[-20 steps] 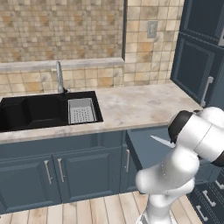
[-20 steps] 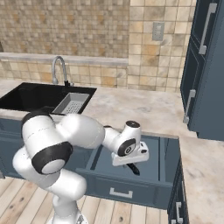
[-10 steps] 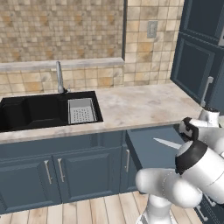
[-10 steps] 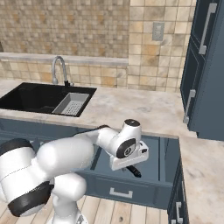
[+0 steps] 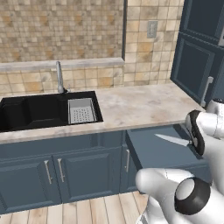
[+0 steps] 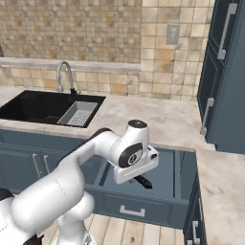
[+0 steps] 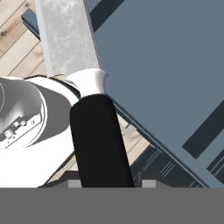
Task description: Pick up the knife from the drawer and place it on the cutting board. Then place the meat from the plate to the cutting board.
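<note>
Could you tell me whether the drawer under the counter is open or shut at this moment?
Open. The drawer is pulled out from under the counter, its blue-grey inside showing, and the knife shows over it.

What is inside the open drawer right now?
Nothing that can be seen; the gripper holds the knife above the drawer: its silver blade lies over the blue-grey floor and its black handle sits at the gripper. The hand covers part of the floor, so anything beneath it can't be seen.

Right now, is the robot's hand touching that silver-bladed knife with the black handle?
Touching. In the hand view the black-handled, silver-bladed knife runs straight down between the fingers; the right base view shows its handle sticking out beneath the gripper over the open blue-grey drawer.
</note>
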Controlling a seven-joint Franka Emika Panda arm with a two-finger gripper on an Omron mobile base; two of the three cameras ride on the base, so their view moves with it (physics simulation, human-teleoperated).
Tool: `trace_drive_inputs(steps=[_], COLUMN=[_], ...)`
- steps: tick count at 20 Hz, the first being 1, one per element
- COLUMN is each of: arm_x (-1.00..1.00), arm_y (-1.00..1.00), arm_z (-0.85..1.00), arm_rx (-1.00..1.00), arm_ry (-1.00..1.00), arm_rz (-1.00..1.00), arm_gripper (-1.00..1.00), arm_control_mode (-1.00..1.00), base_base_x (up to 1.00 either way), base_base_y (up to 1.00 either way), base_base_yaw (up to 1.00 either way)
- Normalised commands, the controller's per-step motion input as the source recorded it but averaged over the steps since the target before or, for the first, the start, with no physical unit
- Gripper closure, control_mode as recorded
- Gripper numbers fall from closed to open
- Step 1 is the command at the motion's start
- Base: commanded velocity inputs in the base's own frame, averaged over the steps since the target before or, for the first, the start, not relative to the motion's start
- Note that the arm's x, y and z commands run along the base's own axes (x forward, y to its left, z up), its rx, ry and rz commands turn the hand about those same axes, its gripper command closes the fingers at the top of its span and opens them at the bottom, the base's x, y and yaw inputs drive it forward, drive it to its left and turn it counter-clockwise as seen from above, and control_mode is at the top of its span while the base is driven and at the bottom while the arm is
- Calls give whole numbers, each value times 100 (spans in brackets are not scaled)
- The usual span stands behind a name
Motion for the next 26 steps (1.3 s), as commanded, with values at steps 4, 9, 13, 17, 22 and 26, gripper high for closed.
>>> trace_drive_inputs(steps=[4,9,13,17,22,26], arm_x=[-12,-8,0,0,-1,0], arm_y=[20,31,21,0,0,0], arm_z=[65,48,7,0,0,0], arm_rx=[0,0,0,0,0,0], arm_ry=[0,2,6,0,0,0], arm_rz=[7,5,2,0,0,0], arm_gripper=[100,100,100,100,100,100], arm_control_mode=[-100,-100,-100,-100,100,100], base_base_x=[0,0,0,0,-6,-24], base_base_y=[0,0,0,0,6,50], base_base_yaw=[0,0,0,0,1,15])
